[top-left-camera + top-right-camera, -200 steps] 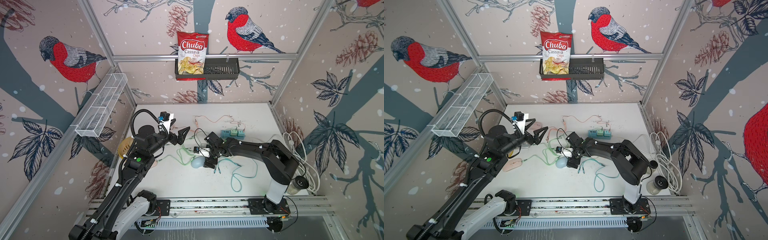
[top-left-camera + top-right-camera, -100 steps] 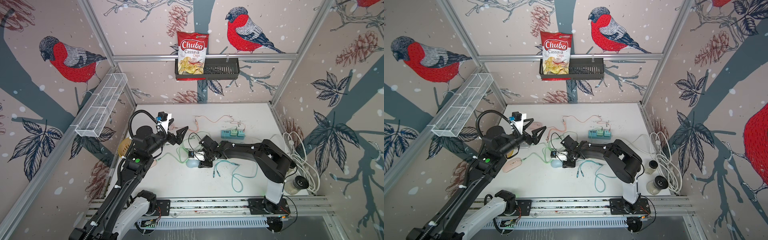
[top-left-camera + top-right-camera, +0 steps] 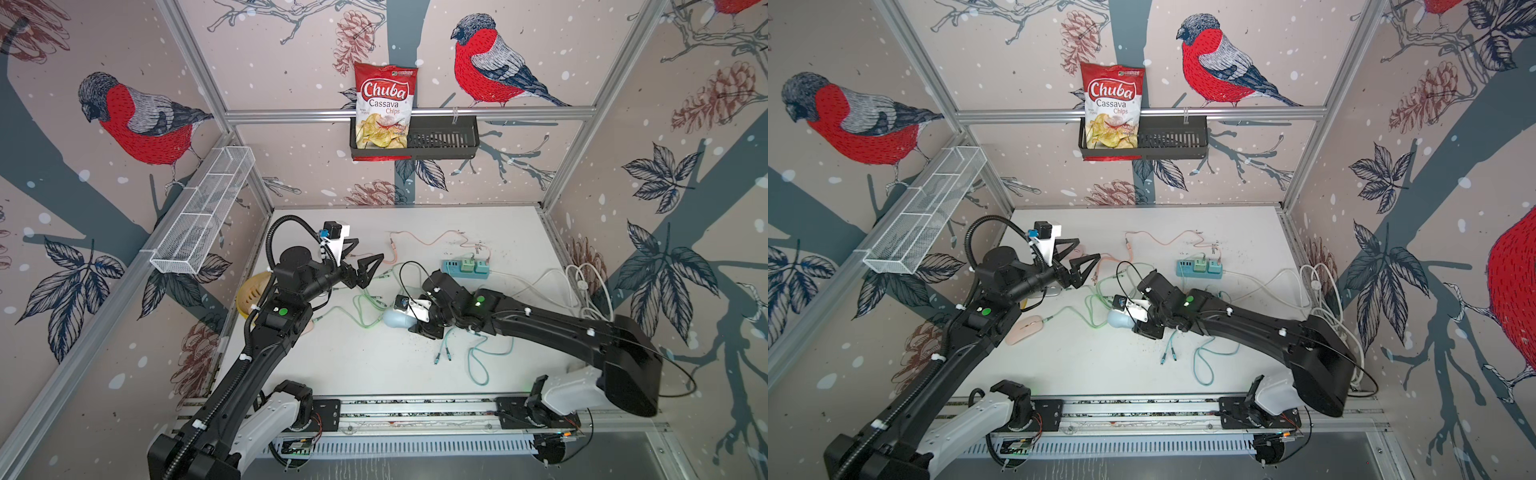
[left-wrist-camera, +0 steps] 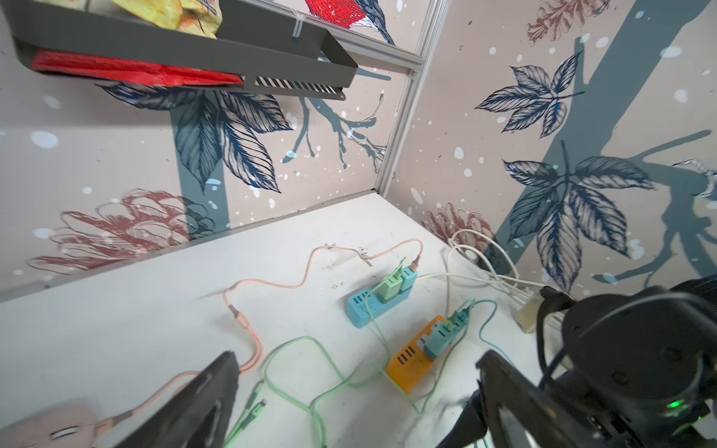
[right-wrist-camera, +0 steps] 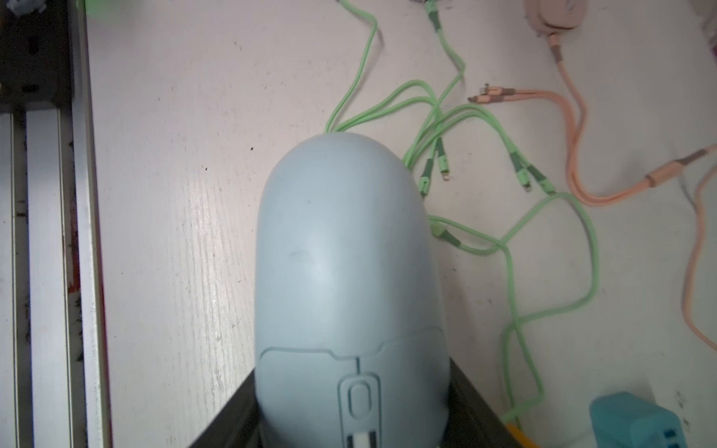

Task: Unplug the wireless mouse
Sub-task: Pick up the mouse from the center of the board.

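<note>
A pale blue mouse (image 3: 395, 320) (image 3: 1118, 319) is held up above mid-table, over green cables (image 3: 365, 307). My right gripper (image 3: 411, 319) (image 3: 1136, 320) is shut on the mouse's button end. In the right wrist view the mouse (image 5: 349, 263) fills the space between both dark fingers (image 5: 232, 419), which press its sides. Its plug end is hidden by the gripper. My left gripper (image 3: 369, 250) (image 3: 1088, 249) hangs open above the table to the back left of the mouse, with nothing between its fingers (image 4: 209, 395).
A pink mouse (image 3: 1023, 329) on a green cable lies front left, and another pink mouse (image 4: 50, 426) sits on a pink cable. Blue (image 3: 465, 268) and orange (image 4: 411, 360) power strips stand behind the right arm. White cables (image 3: 582, 286) are piled at the right wall. A yellow bowl (image 3: 249, 291) sits at the left wall.
My right gripper has gone from open beside the pale blue mouse to shut on it, lifting it off the table. The left arm has barely moved.
</note>
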You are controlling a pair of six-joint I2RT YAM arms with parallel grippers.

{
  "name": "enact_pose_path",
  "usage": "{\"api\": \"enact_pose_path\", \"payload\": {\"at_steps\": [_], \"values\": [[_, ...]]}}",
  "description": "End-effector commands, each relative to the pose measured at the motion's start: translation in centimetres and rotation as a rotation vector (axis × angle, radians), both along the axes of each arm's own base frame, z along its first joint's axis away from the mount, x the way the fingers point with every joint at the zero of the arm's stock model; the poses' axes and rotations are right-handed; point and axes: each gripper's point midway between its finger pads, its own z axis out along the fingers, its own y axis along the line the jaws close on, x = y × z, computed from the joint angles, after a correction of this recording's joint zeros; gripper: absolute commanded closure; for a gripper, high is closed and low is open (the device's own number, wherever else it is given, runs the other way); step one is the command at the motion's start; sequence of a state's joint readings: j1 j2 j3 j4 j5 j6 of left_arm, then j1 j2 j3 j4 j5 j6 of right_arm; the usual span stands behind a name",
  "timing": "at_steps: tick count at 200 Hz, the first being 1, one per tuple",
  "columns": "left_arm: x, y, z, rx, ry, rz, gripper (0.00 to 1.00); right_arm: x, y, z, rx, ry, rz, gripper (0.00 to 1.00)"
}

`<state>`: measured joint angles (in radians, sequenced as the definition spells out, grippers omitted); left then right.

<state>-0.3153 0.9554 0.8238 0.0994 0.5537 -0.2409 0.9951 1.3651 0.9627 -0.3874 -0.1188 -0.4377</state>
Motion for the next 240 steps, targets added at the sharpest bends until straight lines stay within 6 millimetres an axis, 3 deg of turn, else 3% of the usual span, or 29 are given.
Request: {"api": "enact_pose_path", "payload": {"at_steps": [1,19,44,67,90,126,161,187,222,240], "values": [[0.2,-1.5,1.1,-0.152,0.197,-0.074,0.04,0.8,-1.7,2.7,0.049,-0.026,-0.126,0.57],[1.0,-2.7,-0.3,-0.199,0.419,-0.116,0.05,1.1,-2.7,5.4,0.103,-0.069,-0.170,0.57],[0.2,-5.0,-0.8,-0.361,0.611,-0.286,0.14,1.6,-3.6,7.8,0.159,-0.117,-0.211,0.56],[-0.3,-5.5,-0.3,-0.528,0.654,-0.363,0.17,2.3,-4.1,9.6,0.203,-0.152,-0.242,0.56],[-0.9,-7.0,-1.5,-0.502,0.713,-0.408,0.18,3.0,-4.4,11.0,0.226,-0.185,-0.265,0.55],[-2.9,-10.4,-2.5,-0.419,0.748,-0.479,0.15,3.8,-4.2,11.5,0.225,-0.212,-0.252,0.55],[-3.2,-11.9,-4.1,-0.367,0.766,-0.454,0.17,4.5,-3.8,12.3,0.232,-0.232,-0.255,0.56],[-3.2,-12.1,-4.1,-0.376,0.763,-0.466,0.38,4.6,-3.5,12.2,0.228,-0.230,-0.248,0.56],[-3.0,-12.3,-4.3,-0.383,0.774,-0.472,0.38,4.5,-3.2,12.0,0.236,-0.223,-0.240,0.56],[-3.3,-12.7,-4.2,-0.390,0.781,-0.503,0.52,4.6,-3.2,12.1,0.241,-0.227,-0.245,0.56]]}}
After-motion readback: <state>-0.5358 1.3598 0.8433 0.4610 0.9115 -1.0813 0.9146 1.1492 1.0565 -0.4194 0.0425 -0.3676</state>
